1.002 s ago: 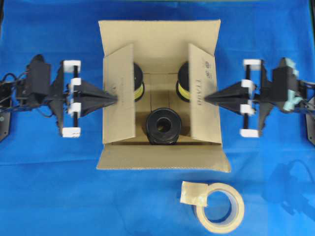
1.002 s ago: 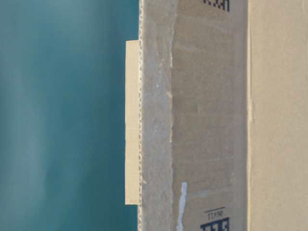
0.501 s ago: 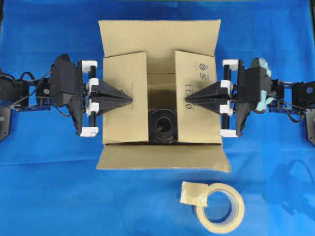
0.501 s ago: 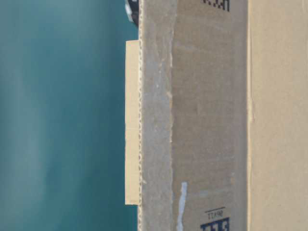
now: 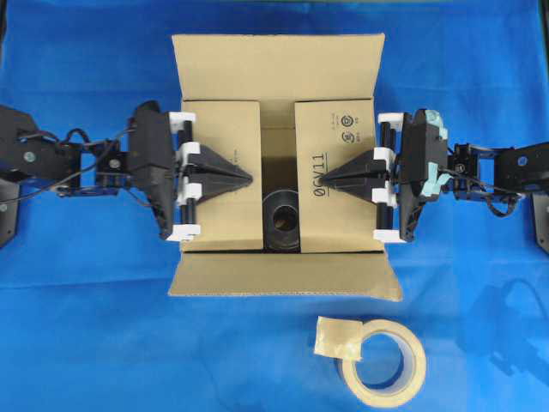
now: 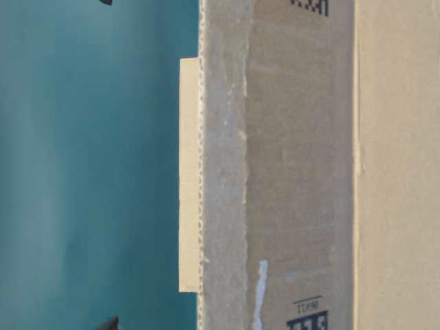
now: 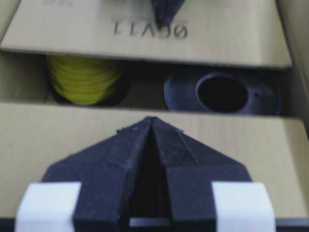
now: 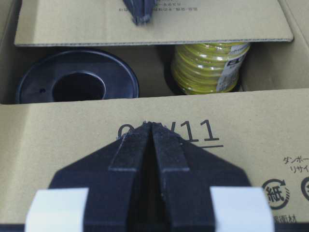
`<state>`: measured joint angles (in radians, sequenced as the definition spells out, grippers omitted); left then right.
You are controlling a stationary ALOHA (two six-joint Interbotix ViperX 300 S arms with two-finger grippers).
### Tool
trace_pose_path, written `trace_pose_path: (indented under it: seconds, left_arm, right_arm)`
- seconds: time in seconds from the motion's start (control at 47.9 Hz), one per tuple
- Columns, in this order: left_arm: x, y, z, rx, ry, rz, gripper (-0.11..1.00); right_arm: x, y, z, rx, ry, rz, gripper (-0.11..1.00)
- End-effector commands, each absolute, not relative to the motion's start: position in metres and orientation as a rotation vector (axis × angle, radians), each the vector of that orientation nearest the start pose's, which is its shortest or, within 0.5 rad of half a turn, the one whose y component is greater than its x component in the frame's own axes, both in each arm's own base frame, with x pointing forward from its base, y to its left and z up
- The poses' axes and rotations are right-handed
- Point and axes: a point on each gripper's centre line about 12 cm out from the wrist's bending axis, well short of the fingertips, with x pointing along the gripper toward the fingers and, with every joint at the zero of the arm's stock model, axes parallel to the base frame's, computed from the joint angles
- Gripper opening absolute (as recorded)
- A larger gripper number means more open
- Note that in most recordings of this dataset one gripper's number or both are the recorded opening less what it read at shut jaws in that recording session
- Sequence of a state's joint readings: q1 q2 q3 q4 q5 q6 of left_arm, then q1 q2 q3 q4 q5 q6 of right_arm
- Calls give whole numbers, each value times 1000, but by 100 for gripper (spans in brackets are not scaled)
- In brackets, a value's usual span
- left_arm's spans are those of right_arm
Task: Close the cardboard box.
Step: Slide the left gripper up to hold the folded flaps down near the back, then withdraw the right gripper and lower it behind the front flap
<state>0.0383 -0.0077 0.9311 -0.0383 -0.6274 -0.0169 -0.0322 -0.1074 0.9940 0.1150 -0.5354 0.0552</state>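
The cardboard box (image 5: 276, 64) stands mid-table on blue cloth, and its wall fills the right half of the table-level view (image 6: 295, 172). Both side flaps lie nearly flat over the opening, with a narrow gap between them. My left gripper (image 5: 249, 178) is shut and empty, its tip resting on the left flap (image 5: 225, 219), as the left wrist view confirms (image 7: 152, 118). My right gripper (image 5: 319, 180) is slightly open, tip on the right flap (image 5: 334, 223) printed "0GV11" (image 8: 152, 124). The far flap and the near flap (image 5: 283, 275) spread outward.
Through the gap I see a black spool (image 5: 281, 221) and a yellow wire spool (image 8: 207, 67) inside the box. A roll of beige tape (image 5: 383, 360) with a loose end lies on the cloth in front of the box, to the right.
Both grippers have moved inward toward the box's middle, pushing the two side flaps from standing up to nearly flat. The gap over the spools has narrowed.
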Motion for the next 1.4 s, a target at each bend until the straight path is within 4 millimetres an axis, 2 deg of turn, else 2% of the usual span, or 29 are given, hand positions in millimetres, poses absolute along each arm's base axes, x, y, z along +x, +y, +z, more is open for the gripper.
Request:
trace_pose_path:
  seconds: [0.0, 0.418, 0.668, 0.877, 1.107, 1.378]
  left_arm:
    - [366, 25, 168, -45, 256, 89, 0]
    - [409, 82, 191, 12, 224, 208, 0]
    - [424, 104, 201, 69, 210, 242, 0]
    - [427, 110, 196, 79, 232, 251, 0]
    - [429, 112, 177, 76, 256, 255, 0]
    - [430, 113, 168, 69, 270, 255, 0]
  right_arm:
    - [332, -18, 167, 148, 314, -115, 0]
    - [334, -17, 169, 147, 308, -112, 0]
    - [335, -17, 170, 148, 305, -113, 0]
    - [336, -17, 170, 147, 305, -112, 0]
    - [336, -17, 170, 147, 305, -112, 0]
    - [336, -17, 170, 147, 307, -110, 0]
